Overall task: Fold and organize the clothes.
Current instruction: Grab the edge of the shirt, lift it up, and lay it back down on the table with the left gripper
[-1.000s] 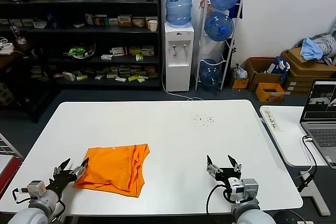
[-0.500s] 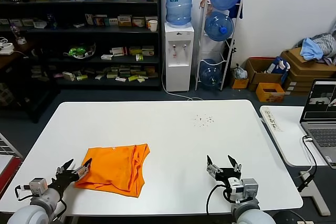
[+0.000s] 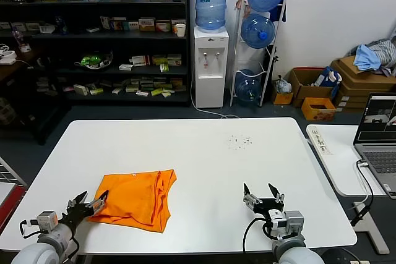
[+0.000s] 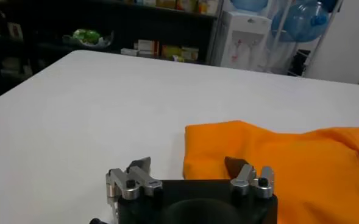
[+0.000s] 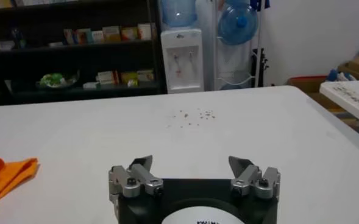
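Note:
The clothes are one bright orange T-shirt (image 3: 136, 199), lying folded into a rough rectangle on the front left of the white table (image 3: 204, 146). My left gripper (image 3: 91, 200) sits at the shirt's near-left corner, open, one finger over the fabric edge and nothing gripped. The left wrist view shows the T-shirt (image 4: 289, 158) spread just ahead of the left gripper (image 4: 188, 164). My right gripper (image 3: 260, 191) hovers open and empty above bare table at the front right. In the right wrist view, the T-shirt (image 5: 5, 173) shows only as a corner far to the side of the right gripper (image 5: 191, 163).
Dark specks (image 3: 238, 142) dot the table's far right part. A side table with a laptop (image 3: 378, 134) stands to the right. Behind are shelves, a water dispenser (image 3: 210, 60) and cardboard boxes with a bluish cloth heap (image 3: 374, 57).
My left gripper has lowered a little toward the table, still open. The T-shirt and the right arm have not moved.

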